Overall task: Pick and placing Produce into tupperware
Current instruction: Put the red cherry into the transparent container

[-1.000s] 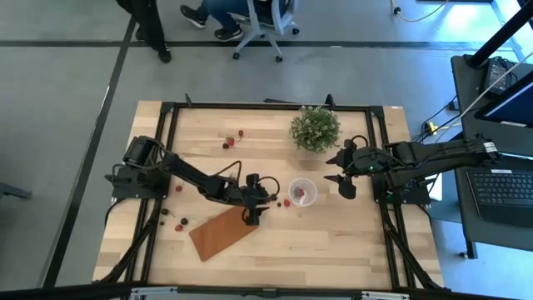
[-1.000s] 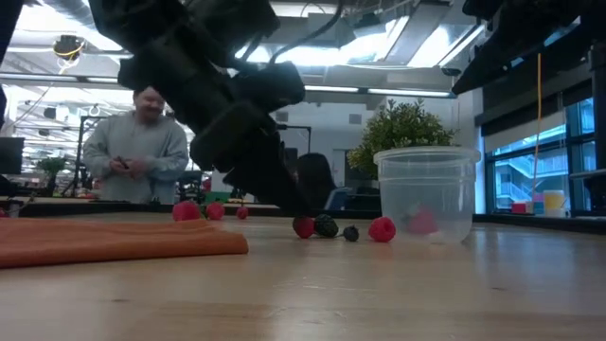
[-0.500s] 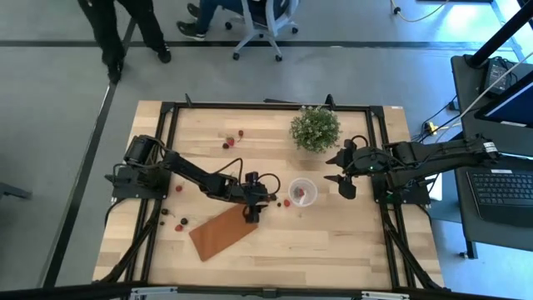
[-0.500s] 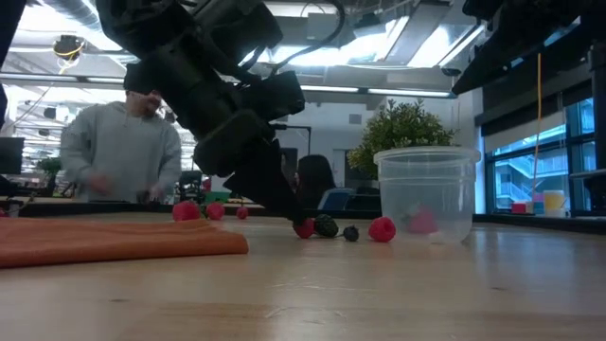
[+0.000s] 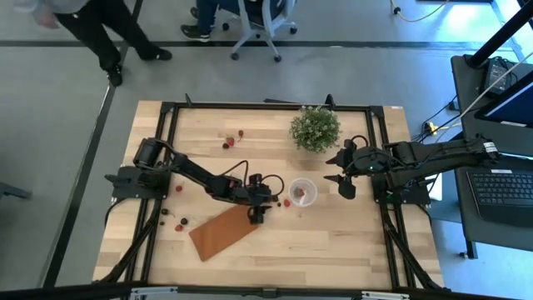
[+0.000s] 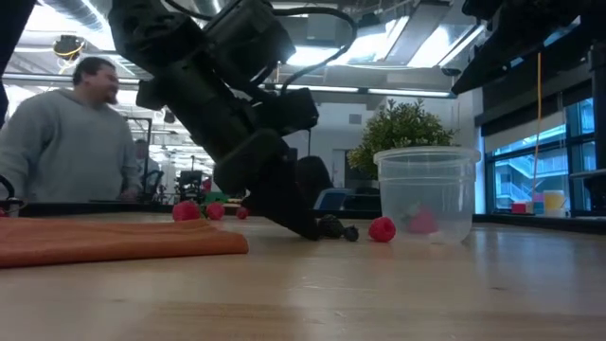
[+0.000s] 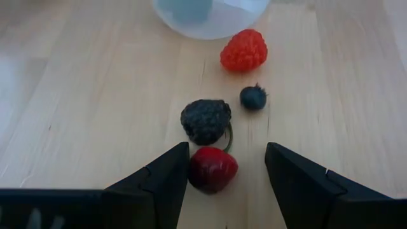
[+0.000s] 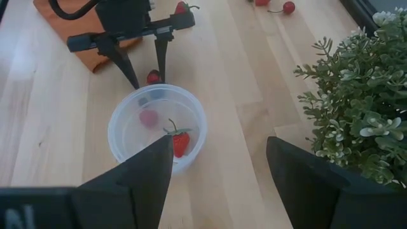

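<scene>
A pale wooden desk (image 5: 333, 242) in a black frame stands on a grey floor, with a person (image 6: 66, 133) in a grey top in the room beyond it. The tupperware (image 5: 302, 191), a small clear round cup, sits near the desk's middle and serves as the landmark; it already holds a strawberry (image 8: 180, 141) and another red piece (image 8: 149, 117). Just beside the tupperware, on the side toward the left arm, lie a red raspberry (image 7: 243, 51), a small blueberry (image 7: 253, 97), a blackberry (image 7: 205, 120) and a dark red cherry (image 7: 212, 169). The left hand (image 7: 226, 175) is down at the desk there, its fingers spread wide on either side of the cherry, one finger (image 7: 166, 175) touching it, not closed on it. A folded orange-brown cloth (image 5: 223, 234) lies near the tupperware beyond the left hand, and a green potted plant (image 5: 315, 128) stands near it at the desk's far edge. The right hand (image 5: 343, 172) hovers just beside the tupperware, opposite the left, fingers wide apart and empty.
</scene>
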{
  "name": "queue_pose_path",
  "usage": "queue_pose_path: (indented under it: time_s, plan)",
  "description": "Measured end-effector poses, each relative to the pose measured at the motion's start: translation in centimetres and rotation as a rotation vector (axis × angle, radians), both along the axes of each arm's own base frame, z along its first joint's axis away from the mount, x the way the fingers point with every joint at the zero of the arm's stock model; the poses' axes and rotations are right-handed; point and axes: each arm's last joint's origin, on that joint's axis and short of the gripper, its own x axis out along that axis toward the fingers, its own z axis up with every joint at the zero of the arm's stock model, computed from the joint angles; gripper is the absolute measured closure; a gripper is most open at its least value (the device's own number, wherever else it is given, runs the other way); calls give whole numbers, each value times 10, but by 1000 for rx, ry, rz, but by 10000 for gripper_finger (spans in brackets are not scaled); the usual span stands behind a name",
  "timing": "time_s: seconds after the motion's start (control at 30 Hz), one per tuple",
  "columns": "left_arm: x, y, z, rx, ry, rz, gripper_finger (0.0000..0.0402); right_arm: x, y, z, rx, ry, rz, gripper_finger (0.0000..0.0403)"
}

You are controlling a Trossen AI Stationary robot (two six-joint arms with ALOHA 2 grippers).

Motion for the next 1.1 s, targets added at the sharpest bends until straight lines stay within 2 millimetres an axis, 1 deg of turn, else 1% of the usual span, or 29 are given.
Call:
queue_pose_path:
  time_s: [0.13,0.23,0.6,0.93,1.1]
  plan:
    - [2,0,0,0,2,-4,204,0,0,0,0,0,0,149]
    - [1,0,-1,4,11,-9,214,0,0,0,0,1,0,149]
    - [0,-1,-3,4,40,-16,270,0,0,0,-18,4,15,149]
    - [1,-1,-2,4,16,-15,337,0,0,0,-3,2,3,149]
    - [1,-1,-2,7,15,-11,348,0,0,0,3,1,-3,149]
